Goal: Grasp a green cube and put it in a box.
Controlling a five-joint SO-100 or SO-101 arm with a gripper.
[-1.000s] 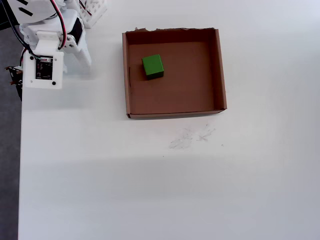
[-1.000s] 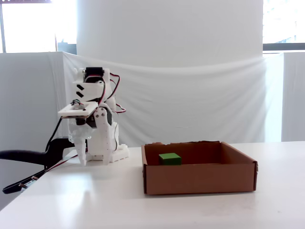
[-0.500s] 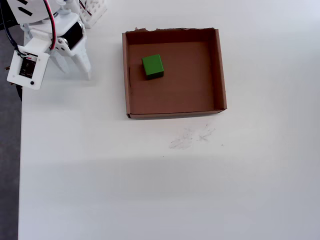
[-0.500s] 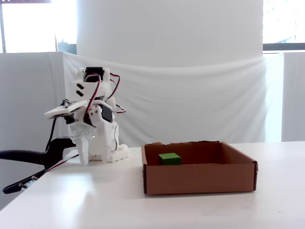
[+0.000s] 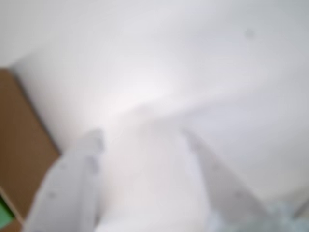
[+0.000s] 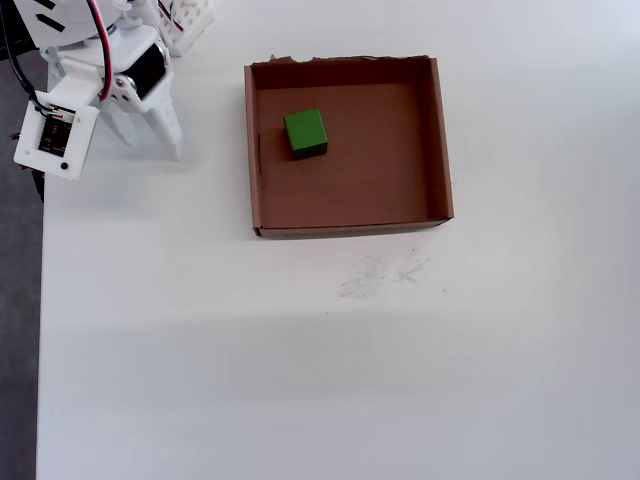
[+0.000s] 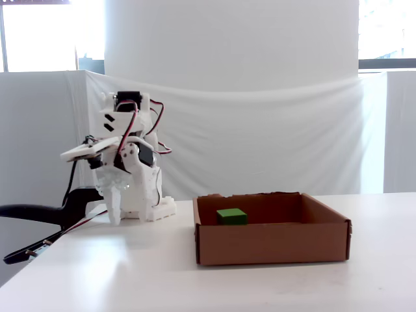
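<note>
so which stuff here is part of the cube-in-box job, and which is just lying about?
Job:
- green cube, already lying inside the box
- box, brown cardboard tray, one torn edge
- gripper, empty, pulled back beside the box in the overhead view

Just there:
- grey scuff marks on the table in front of the box
- white ribbed object at the top edge, by the arm

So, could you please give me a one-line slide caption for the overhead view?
Green cube resting inside the cardboard box, with the gripper parked empty off the box's left side.
</note>
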